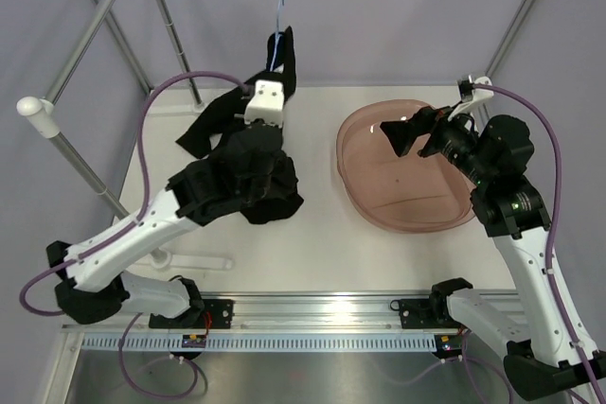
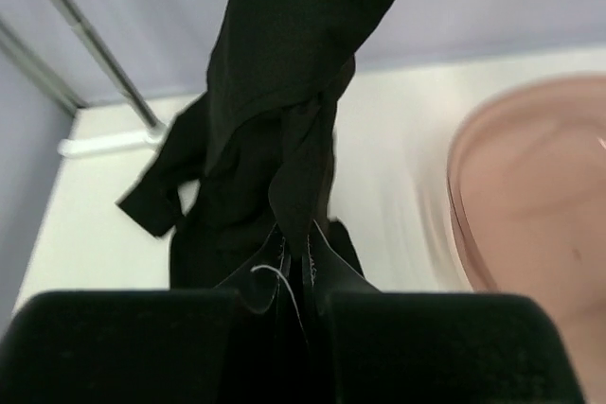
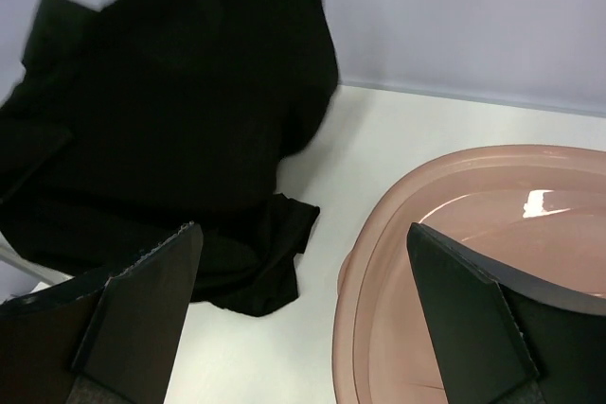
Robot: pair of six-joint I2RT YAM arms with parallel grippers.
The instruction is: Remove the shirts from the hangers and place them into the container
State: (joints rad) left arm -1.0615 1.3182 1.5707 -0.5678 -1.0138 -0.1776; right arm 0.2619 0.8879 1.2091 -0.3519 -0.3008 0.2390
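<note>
Evidently the left gripper (image 2: 303, 272) clamped the black shirt (image 1: 246, 177) at the pink tub's (image 1: 343, 158) nine o'clock; the right gripper (image 3: 303, 234) gaped wide, empty.

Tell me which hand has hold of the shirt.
The left hand: it is shut on the black shirt. The right hand stands open over the pink tub, holding nothing.

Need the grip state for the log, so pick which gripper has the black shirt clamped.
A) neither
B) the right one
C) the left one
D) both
C: the left gripper is shut on the black shirt in its wrist view, while the right gripper stands open by the pink tub, holding nothing.
</note>
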